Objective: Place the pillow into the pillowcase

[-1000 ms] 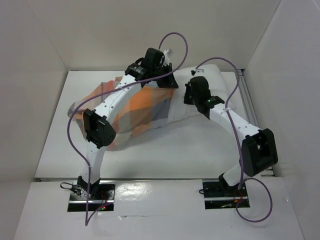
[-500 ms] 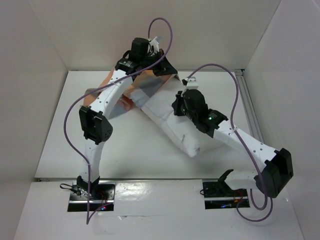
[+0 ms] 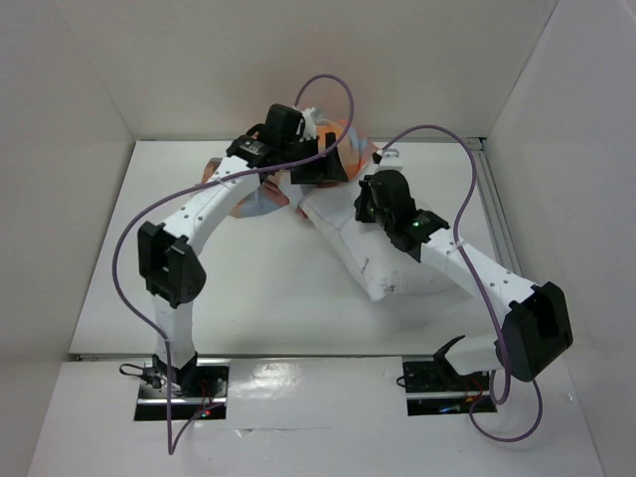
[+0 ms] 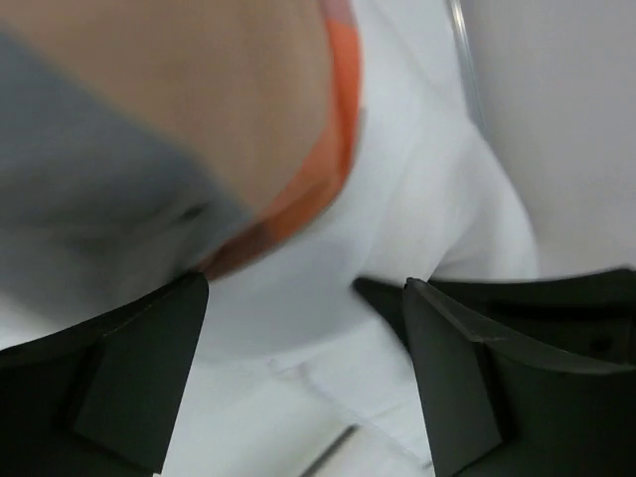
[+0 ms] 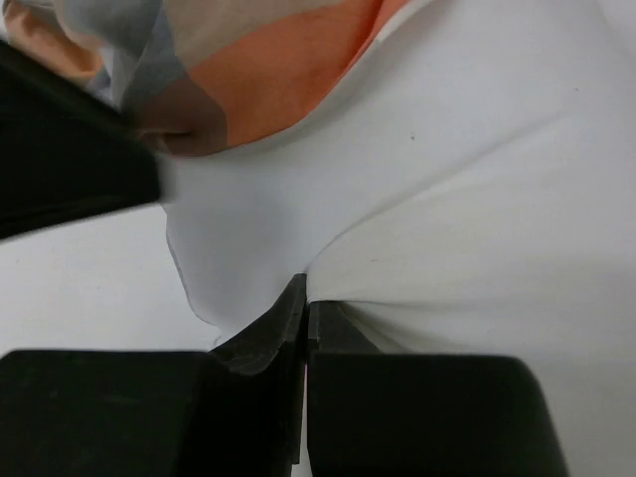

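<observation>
The white pillow (image 3: pixel 376 264) lies slanted across the table's middle, its far end under the checked pillowcase (image 3: pixel 346 139). That case is bunched at the back, beneath my left arm. My left gripper (image 3: pixel 318 164) hovers open over the pillow's far end. In the left wrist view its fingers (image 4: pixel 139 383) stand wide apart over the pillow (image 4: pixel 397 199), with the blurred pillowcase (image 4: pixel 179 129) just beyond them. My right gripper (image 3: pixel 364 204) is shut, pinching a fold of the pillow (image 5: pixel 467 179) between its fingertips (image 5: pixel 306 298). The orange and grey pillowcase (image 5: pixel 268 70) covers the pillow edge ahead.
White walls enclose the table on the left, back and right. A metal rail (image 3: pixel 489 189) runs along the right side. Purple cables loop above both arms. The left gripper's black body (image 5: pixel 70 169) shows close to the right gripper.
My left gripper has opened and let go of the pillowcase, which has dropped bunched over the pillow's far end. The right gripper keeps its pinch and has shifted slightly back.
</observation>
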Motion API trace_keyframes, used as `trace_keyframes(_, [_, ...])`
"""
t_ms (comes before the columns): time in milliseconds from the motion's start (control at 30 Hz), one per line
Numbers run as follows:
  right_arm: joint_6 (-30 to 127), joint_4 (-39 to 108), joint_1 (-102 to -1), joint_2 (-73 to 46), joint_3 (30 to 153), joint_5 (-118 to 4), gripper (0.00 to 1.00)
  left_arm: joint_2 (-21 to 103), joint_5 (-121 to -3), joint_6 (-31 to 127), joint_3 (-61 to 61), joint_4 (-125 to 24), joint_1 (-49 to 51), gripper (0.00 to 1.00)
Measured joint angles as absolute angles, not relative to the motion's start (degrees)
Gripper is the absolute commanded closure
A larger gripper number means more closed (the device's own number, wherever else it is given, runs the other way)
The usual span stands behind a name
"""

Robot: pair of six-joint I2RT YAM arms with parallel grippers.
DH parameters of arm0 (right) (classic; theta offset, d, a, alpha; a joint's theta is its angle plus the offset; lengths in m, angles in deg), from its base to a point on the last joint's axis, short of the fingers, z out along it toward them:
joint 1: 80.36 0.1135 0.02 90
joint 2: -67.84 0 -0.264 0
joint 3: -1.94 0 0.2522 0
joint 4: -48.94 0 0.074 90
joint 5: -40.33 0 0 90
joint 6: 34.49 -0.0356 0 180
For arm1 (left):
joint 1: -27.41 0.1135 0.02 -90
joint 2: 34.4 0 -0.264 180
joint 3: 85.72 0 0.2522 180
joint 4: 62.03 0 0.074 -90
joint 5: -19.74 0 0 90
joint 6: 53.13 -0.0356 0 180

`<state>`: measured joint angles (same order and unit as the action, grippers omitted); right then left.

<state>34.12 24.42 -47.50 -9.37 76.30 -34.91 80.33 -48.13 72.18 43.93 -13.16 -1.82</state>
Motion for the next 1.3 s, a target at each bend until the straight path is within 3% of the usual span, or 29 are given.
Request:
trace_keyframes(100, [34.16, 24.42, -48.97, -9.17, 76.21, -34.89, 1.00, 72.16, -56.96, 69.56, 37.46, -13.00, -1.19, 0.32])
trace_keyframes(133, [34.16, 24.42, -49.34, -9.17, 76.19, -34.95, 1.00, 67.83, -60.19, 68.68, 33.88, -13.31, -1.08, 0.57])
trace_keyframes(167, [34.19, 24.42, -49.71, -9.17, 76.19, -35.08, 1.00, 62.96, -63.86, 68.44, 28.94, -15.23, -0.86, 0.62])
trace_keyframes(200, [34.32, 24.42, -49.99, -9.17, 76.19, -35.24, 1.00, 58.04, -67.08, 68.31, 23.37, -17.88, -0.49, 0.62])
trace_keyframes(300, [34.49, 24.39, -50.72, -9.17, 76.19, -36.04, 1.00, 46.74, -71.08, 68.27, 7.61, -24.87, 0.56, 0.21])
trace_keyframes(367, [34.60, 24.39, -51.06, -9.24, 76.25, -36.81, 1.00, 43.90, -72.94, 68.40, -0.76, -30.42, 0.84, 0.04])
trace_keyframes(400, [34.62, 24.22, -51.17, -9.37, 76.45, -37.09, 1.00, 43.85, -74.20, 68.18, -4.13, -33.77, 0.52, 0.00])
trace_keyframes(500, [34.80, 24.02, -51.68, -9.70, 76.78, -38.06, 1.00, 49.28, -78.75, 67.26, -11.36, -40.87, -2.46, 0.01])
trace_keyframes(667, [34.97, 24.02, -52.44, -10.35, 77.26, -39.19, 1.00, 57.25, -84.06, 65.36, -16.35, -48.92, -6.81, 0.18])
trace_keyframes(800, [34.99, 23.91, -52.84, -10.42, 77.48, -40.04, 1.00, 60.20, -87.38, 63.72, -15.34, -55.73, -6.04, 0.23])
trace_keyframes(1000, [35.02, 23.45, -53.14, -10.83, 78.07, -40.37, 1.00, 66.63, -89.90, 62.13, -8.89, -61.05, -4.88, 0.23])
trace_keyframes(1100, [34.99, 23.43, -53.21, -11.14, 78.18, -40.33, 1.00, 70.19, -89.98, 62.21, -4.89, -60.87, -4.18, 0.50])
trace_keyframes(1133, [34.99, 23.45, -53.27, -11.31, 78.35, -40.35, 1.00, 71.29, -90.11, 62.23, -3.58, -60.61, -4.05, 0.74])
trace_keyframes(1200, [34.99, 23.54, -53.40, -11.60, 78.42, -40.39, 1.00, 72.49, -90.60, 62.04, -1.66, -59.82, -3.94, 0.94])
trace_keyframes(1233, [34.99, 23.50, -53.40, -11.62, 78.42, -40.42, 1.00, 72.66, -90.90, 61.60, -0.94, -59.14, -3.83, 1.00])
trace_keyframes(1300, [34.97, 23.50, -53.45, -11.64, 78.46, -40.44, 1.00, 72.64, -91.47, 61.12, 0.15, -57.90, -3.61, 1.00])
